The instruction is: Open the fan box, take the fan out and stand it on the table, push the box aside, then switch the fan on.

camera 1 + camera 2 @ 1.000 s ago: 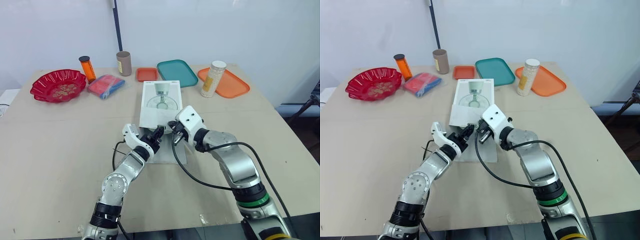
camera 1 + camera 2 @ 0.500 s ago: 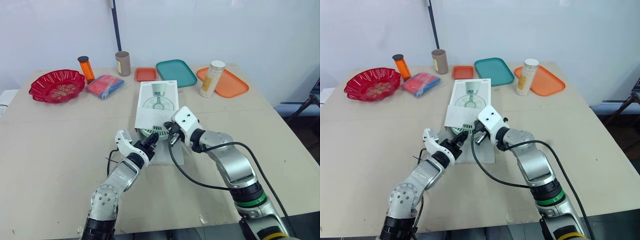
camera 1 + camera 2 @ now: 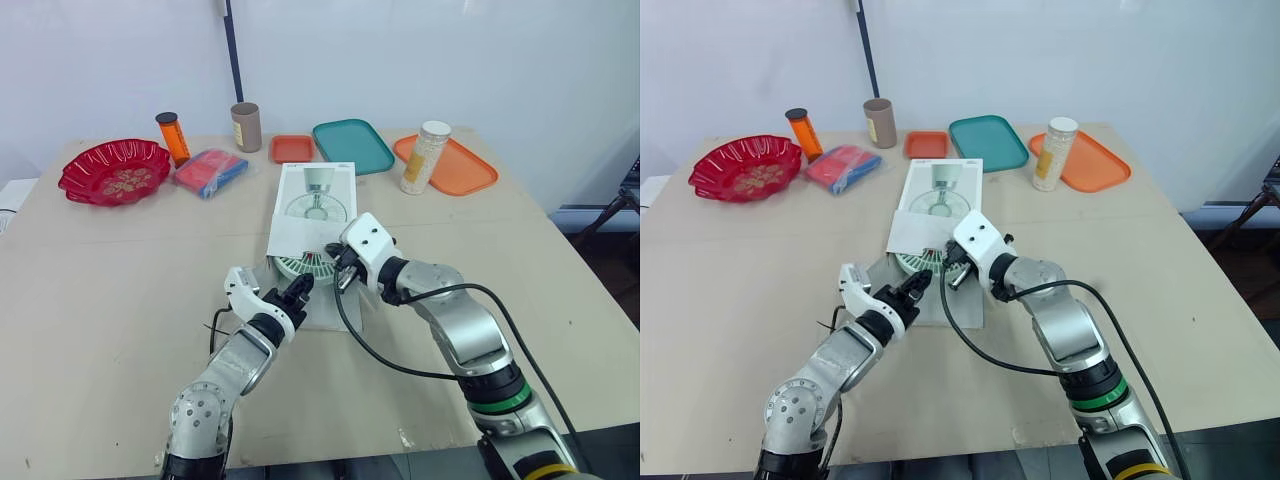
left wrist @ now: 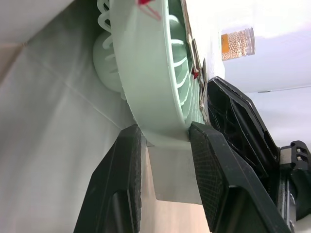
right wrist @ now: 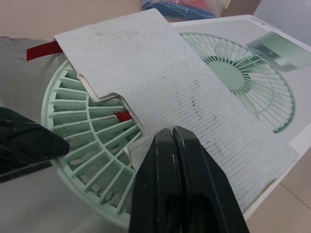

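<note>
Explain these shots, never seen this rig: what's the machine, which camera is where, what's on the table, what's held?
It is a humanoid robot; each arm ends in two black fingers. Two pictures come from its head, looking down over the table; the other two from a camera on each wrist. The left fingers clamp the rim of a green fan, partly out of its white fan box. The right fingers are shut, tips at the box's open flap. Further back: red bowl, orange bottle, brown cup, blue-red packet, small orange tray, teal tray, big orange tray, jar.
</note>
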Action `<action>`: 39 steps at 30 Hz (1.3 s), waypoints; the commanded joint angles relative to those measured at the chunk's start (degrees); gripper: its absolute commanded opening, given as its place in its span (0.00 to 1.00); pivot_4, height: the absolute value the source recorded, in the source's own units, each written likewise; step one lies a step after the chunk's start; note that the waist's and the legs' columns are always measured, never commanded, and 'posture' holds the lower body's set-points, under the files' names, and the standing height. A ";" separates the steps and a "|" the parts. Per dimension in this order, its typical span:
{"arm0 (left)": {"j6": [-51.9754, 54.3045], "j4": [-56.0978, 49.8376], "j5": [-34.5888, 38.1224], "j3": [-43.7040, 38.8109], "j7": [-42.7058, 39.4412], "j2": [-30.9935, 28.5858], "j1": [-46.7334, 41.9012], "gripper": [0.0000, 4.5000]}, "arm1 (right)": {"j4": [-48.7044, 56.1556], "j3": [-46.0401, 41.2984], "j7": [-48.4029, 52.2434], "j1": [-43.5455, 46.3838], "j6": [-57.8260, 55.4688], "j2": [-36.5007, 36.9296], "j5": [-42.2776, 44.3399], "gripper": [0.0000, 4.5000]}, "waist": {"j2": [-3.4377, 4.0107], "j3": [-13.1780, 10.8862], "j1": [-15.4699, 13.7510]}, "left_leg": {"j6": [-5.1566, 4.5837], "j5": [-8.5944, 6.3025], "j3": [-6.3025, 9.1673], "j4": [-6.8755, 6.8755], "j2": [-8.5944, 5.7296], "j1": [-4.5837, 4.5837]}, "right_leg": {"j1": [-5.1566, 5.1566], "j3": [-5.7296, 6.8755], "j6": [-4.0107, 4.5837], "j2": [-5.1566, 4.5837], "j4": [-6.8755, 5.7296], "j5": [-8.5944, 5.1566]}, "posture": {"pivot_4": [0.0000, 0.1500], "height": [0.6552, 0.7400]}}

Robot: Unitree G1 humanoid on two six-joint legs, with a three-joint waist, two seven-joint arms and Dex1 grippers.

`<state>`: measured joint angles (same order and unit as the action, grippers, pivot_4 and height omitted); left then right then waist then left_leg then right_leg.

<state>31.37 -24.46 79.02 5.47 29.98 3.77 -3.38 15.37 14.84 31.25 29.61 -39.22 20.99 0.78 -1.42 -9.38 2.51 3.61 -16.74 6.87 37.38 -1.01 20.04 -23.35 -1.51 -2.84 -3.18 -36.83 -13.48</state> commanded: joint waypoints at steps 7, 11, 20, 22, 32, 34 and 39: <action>1.25 -7.70 4.07 -2.20 1.76 -2.82 2.63 0.30 | -2.48 1.17 0.38 -0.75 -0.09 1.06 -0.80 0.00 | 0.01 -0.01 -0.05 | 0.00 0.00 0.01 0.00 0.00 0.03 | -0.02 0.01 0.00 0.00 0.01 -0.01 | 1.00 1.00; 1.02 -8.51 5.22 -2.69 2.69 -3.95 3.50 0.30 | -3.12 1.19 0.45 -0.62 0.32 1.29 -0.83 0.00 | 0.01 -0.01 -0.10 | 0.00 0.00 0.02 0.00 0.00 0.03 | -0.01 0.02 0.01 -0.01 0.02 0.00 | 1.00 1.00; 1.71 -10.80 8.13 -2.93 5.26 -7.77 7.11 0.30 | -3.93 1.23 0.88 -0.33 1.15 1.29 -1.01 0.00 | 0.01 -0.01 -0.08 | -0.01 -0.01 0.01 -0.01 0.00 0.02 | -0.01 0.02 0.02 0.00 0.02 -0.01 | 1.00 1.00; 1.98 -12.05 9.41 -3.47 5.39 -9.79 8.36 0.30 | -4.00 1.20 0.91 -0.25 1.13 1.29 -1.03 0.00 | 0.02 -0.01 -0.03 | 0.00 -0.02 0.01 -0.02 0.02 0.01 | -0.02 0.01 0.04 0.01 0.02 -0.03 | 1.00 1.00; -0.23 -14.53 10.65 -2.83 6.55 -11.67 10.37 0.30 | -4.06 1.15 1.13 -0.35 1.35 1.47 -0.96 0.00 | 0.02 -0.01 -0.16 | 0.00 -0.02 0.01 -0.03 0.01 0.01 | 0.00 0.02 0.05 -0.01 0.02 -0.03 | 1.00 1.00; -0.76 -14.58 10.45 -3.14 6.42 -11.78 10.47 0.30 | -4.18 1.13 1.14 -0.28 1.40 1.45 -0.96 0.00 | 0.02 -0.01 -0.25 | 0.00 -0.02 0.01 -0.03 0.01 0.01 | 0.00 0.02 0.05 -0.01 0.02 -0.03 | 1.00 1.00; -0.65 -14.70 9.57 -2.88 5.02 -12.66 10.49 0.30 | -4.55 1.17 1.12 -0.05 1.64 1.32 -0.99 0.00 | 0.02 -0.01 -0.31 | 0.00 -0.02 0.00 -0.03 0.01 0.01 | 0.00 0.03 0.05 -0.01 0.03 -0.03 | 1.00 1.00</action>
<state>32.31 -36.94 89.67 4.20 35.02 -8.04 6.52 13.26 15.67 32.36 30.30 -36.29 21.18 0.80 -1.40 -9.39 2.20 3.61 -16.76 6.87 37.36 -1.00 20.05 -23.35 -1.49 -2.79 -3.19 -36.80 -13.52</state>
